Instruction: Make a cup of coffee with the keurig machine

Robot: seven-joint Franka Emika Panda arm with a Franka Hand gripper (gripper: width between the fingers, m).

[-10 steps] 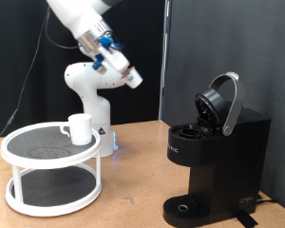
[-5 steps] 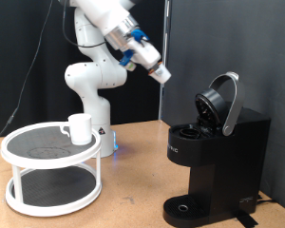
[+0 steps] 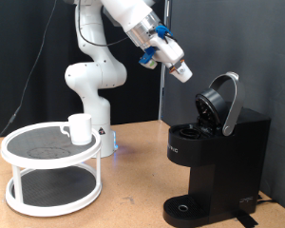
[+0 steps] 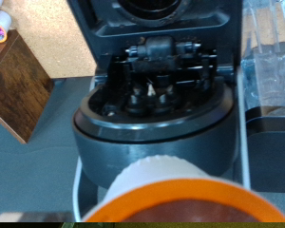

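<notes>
Even, bright indoor light against black backdrop; wrist view soft, foreground blurred.

Keurig machine [image 3: 214, 157] at 4 o'clock on the counter [image 3: 133, 180], lid up. Cup [image 3: 80, 127] at 9 o'clock on the top tier of a two-tier stand [image 3: 51, 169]. Pincer [image 3: 183, 72] in the air at 12 to 1 o'clock, above and just left of the lid.

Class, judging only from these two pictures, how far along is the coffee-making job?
Done: the keurig machine has its lid raised, and its chamber is exposed in the wrist view. In hand: the gripper hovers above the machine with a pod at its fingers. Left: the cup sits on the white stand, not on the drip tray.
</notes>
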